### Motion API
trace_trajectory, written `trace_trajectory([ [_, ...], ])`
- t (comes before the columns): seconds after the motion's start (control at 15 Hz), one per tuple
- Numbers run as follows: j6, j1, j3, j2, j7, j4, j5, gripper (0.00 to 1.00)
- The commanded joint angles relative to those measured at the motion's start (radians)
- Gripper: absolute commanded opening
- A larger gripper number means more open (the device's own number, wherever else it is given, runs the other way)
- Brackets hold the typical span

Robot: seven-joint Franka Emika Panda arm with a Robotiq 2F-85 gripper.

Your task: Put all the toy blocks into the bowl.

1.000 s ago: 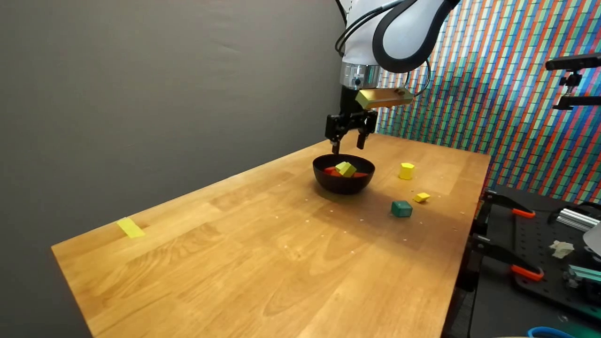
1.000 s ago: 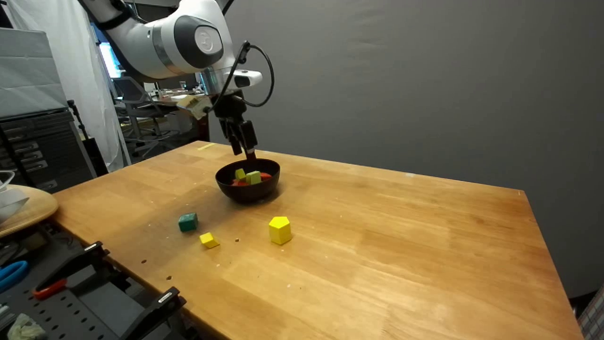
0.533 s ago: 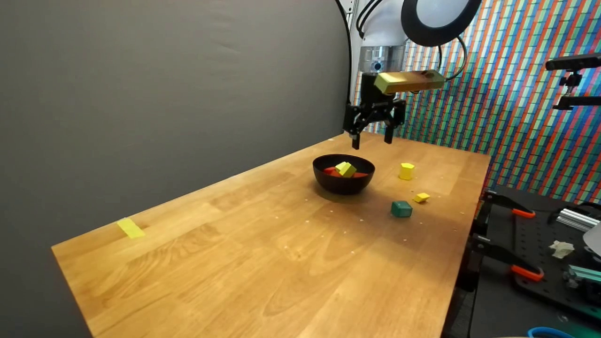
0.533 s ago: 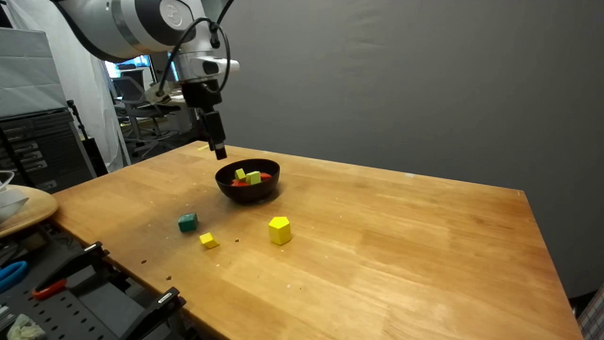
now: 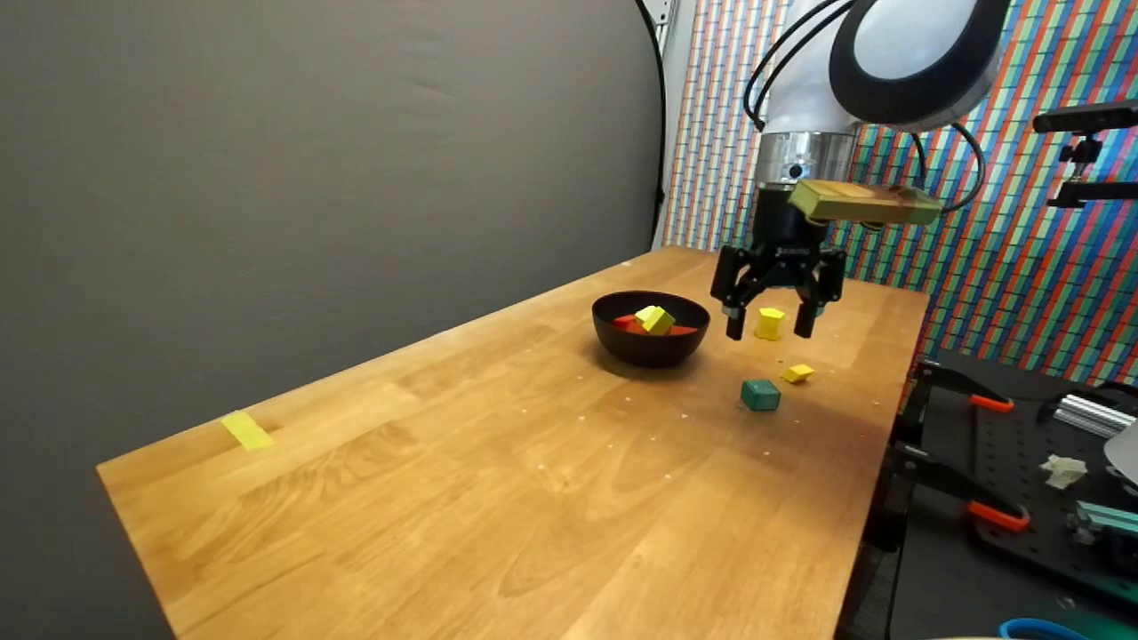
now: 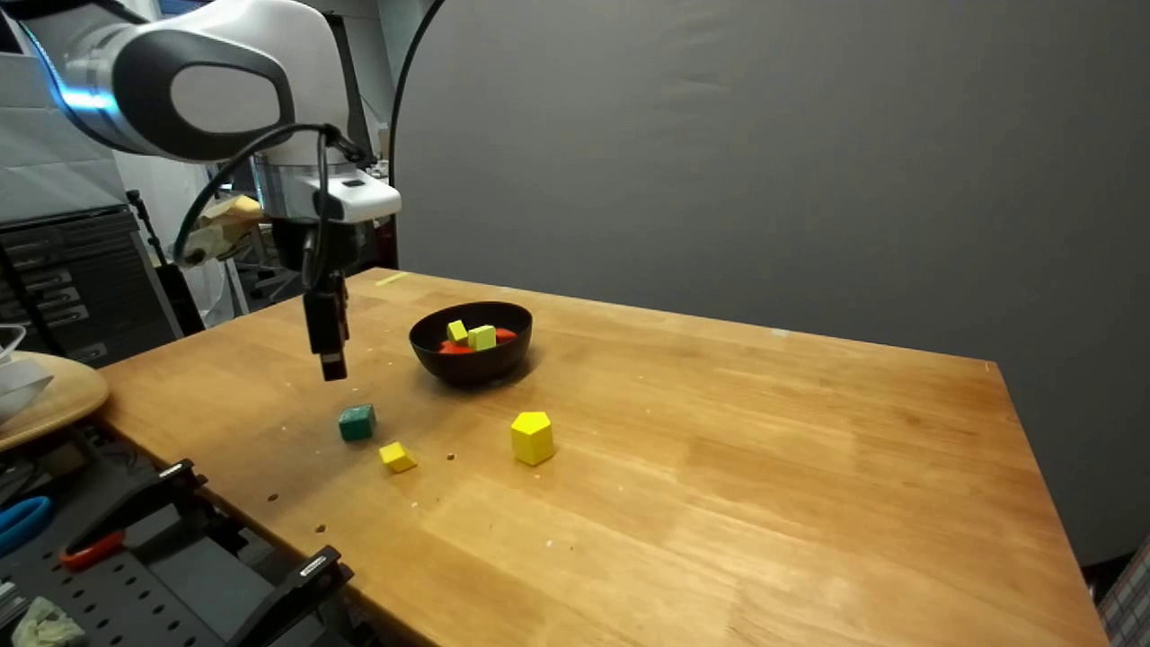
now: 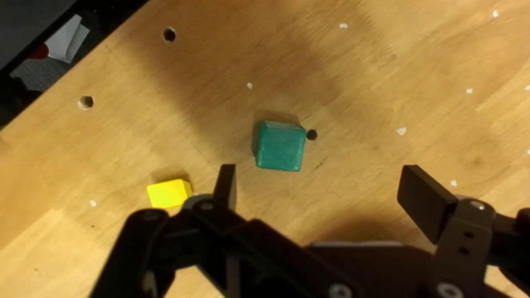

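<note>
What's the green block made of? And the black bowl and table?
Green block: maybe painted wood, rather matte; one edge looks streaky.
Black bowl: perhaps plastic or ceramic; smooth, dark, little shine.
Table: seemingly satiny wood; grain and joined boards show.

Blocks (image 6: 482,338) in bowl (image 6: 472,368) (three outside)

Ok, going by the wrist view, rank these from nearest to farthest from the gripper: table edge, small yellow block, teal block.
Nearest to the gripper first, in the wrist view:
1. Teal block: just up-picture from the gripper's open gap.
2. Small yellow block: picture left, outside the gap.
3. Table edge: upper left, running diagonally.
</note>
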Motion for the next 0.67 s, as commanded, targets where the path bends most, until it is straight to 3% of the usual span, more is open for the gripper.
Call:
trace_trajectory([
  [0.0, 0.115, -0.027, 0.03, 0.077, -0.126, -0.01, 0.094, 1.0],
  [0.4, 0.207, -0.045, 0.052, 0.192, -0.241, -0.001, 0.081, 0.92],
  [0.47, 0.222, -0.048, 0.053, 0.208, -0.251, 0.001, 0.076, 0.86],
  [0.53, 0.249, -0.051, 0.054, 0.227, -0.261, 0.003, 0.072, 0.68],
  [0.6, 0.267, -0.062, 0.066, 0.24, -0.282, 0.007, 0.086, 0.66],
])
